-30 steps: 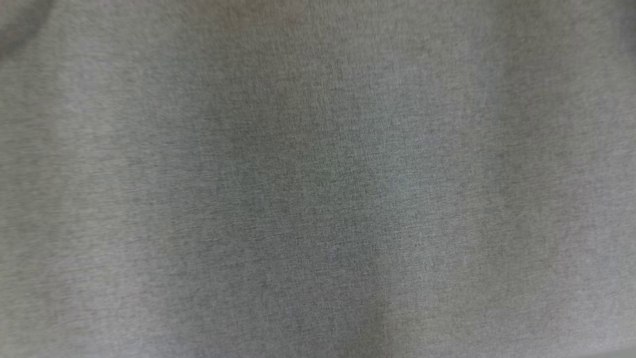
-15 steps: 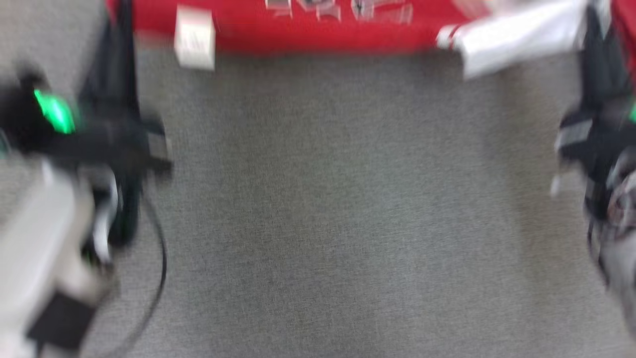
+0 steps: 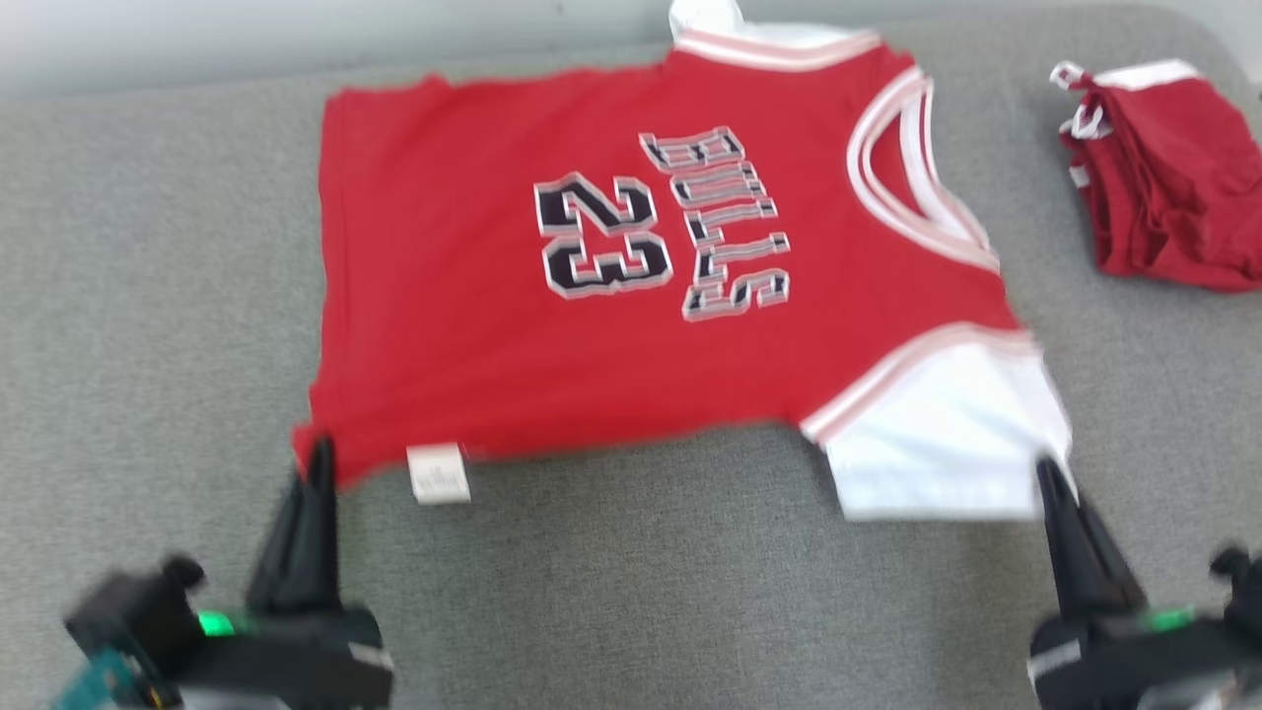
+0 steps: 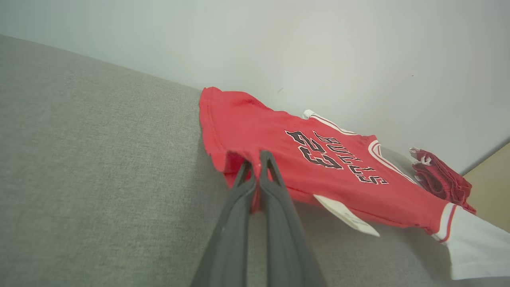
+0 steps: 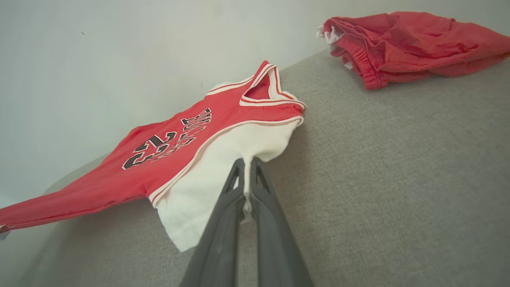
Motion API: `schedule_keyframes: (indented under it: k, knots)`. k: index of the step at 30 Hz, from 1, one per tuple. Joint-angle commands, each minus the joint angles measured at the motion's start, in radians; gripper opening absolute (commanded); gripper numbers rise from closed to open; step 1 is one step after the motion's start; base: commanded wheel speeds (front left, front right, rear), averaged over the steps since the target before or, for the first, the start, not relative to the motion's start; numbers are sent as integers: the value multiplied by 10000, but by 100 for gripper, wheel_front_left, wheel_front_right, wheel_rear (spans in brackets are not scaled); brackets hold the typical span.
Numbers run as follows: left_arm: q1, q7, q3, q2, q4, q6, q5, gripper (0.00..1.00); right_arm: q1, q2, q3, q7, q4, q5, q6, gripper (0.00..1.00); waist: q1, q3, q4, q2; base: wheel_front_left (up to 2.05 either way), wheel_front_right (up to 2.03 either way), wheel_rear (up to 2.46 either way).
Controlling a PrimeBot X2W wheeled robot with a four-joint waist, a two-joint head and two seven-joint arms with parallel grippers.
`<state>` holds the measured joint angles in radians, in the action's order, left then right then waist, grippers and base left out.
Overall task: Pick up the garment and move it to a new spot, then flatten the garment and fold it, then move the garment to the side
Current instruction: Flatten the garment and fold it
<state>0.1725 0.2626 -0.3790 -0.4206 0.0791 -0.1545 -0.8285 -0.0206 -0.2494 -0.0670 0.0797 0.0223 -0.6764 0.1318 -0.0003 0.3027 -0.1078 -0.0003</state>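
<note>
The garment [image 3: 444,296] is a red jersey with the number 23 and a white sleeve, spread across the grey cushioned surface [image 3: 158,296]. My left gripper [image 3: 320,456] is shut on its near red hem corner, and the left wrist view shows the fingers [image 4: 255,157] pinching the red cloth [image 4: 318,171]. My right gripper [image 3: 1047,475] is shut on the white sleeve's near edge, with its tips [image 5: 247,163] clamped on the white fabric [image 5: 199,175]. The near edge hangs slightly above the surface. A white tag [image 3: 439,473] dangles from the hem.
A crumpled pair of red shorts [image 3: 1163,197] lies at the far right of the surface; it also appears as red shorts [image 5: 398,40] in the right wrist view. A pale wall [image 4: 279,48] runs along the far edge. Bare grey surface [image 3: 641,592] lies between my two grippers.
The head camera has swung from bare grey surface up to the jersey and both grippers; the whole picture shifted. Both grippers remain shut.
</note>
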Motion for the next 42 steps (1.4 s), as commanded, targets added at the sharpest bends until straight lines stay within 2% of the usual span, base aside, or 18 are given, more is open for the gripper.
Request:
schedule_keyframes:
  k: [1, 5, 10, 15, 20, 25, 32, 38, 41, 42]
  knots:
    - [-506, 29, 69, 198, 21, 79, 164, 0, 499, 186, 264, -95, 183, 194, -23, 0, 3, -378, 125, 3, 0, 0, 0]
    - [-1236, 29, 350, 489, -39, 129, 292, 0, 1395, 572, 588, -410, 440, 430, -23, 0, 3, -632, 120, 3, 0, 0, 0]
    - [-2312, 29, 883, 959, -155, 404, 409, 0, 2490, 942, 971, -1122, 886, 698, -23, 0, 3, -981, 113, 3, 0, 0, 0]
    - [-2853, 29, 1009, 1261, -525, 655, 624, 0, 3372, 995, 1152, -1795, 1387, 862, -23, 0, 3, -1115, 169, 3, 0, 0, 0]
    - [-2907, 29, 834, 1416, -962, 932, 860, 0, 3653, 1351, 1344, -1971, 1776, 560, -23, 0, 3, -1111, 298, 3, 0, 0, 0]
    - [-2469, 30, 936, 1587, -1101, 1078, 1172, 0, 2822, 1521, 1367, -1890, 1969, 112, -23, 0, 3, -1139, 320, 3, 0, 0, 0]
    - [-1493, -77, 604, 1613, -1448, 1274, 1582, 0, 811, 721, 1036, -1977, 1308, 68, -23, 0, 3, -1134, 505, 3, 0, 0, 0]
    - [-278, -336, 531, 1439, -2003, 1559, 1685, 0, -1351, 274, 840, -2264, -598, 175, -23, 0, 3, -974, 784, 3, 0, 0, 0]
    - [291, -407, 481, 1505, -2477, 1726, 1683, 0, -2414, 81, 682, -2342, -1831, 243, -23, 0, 3, -880, 879, 3, 0, 0, 0]
    - [676, -388, 438, 1563, -2812, 1817, 1716, 0, -3109, -51, 456, -2306, -2649, 358, -23, 0, 3, -815, 909, 3, 0, 0, 0]
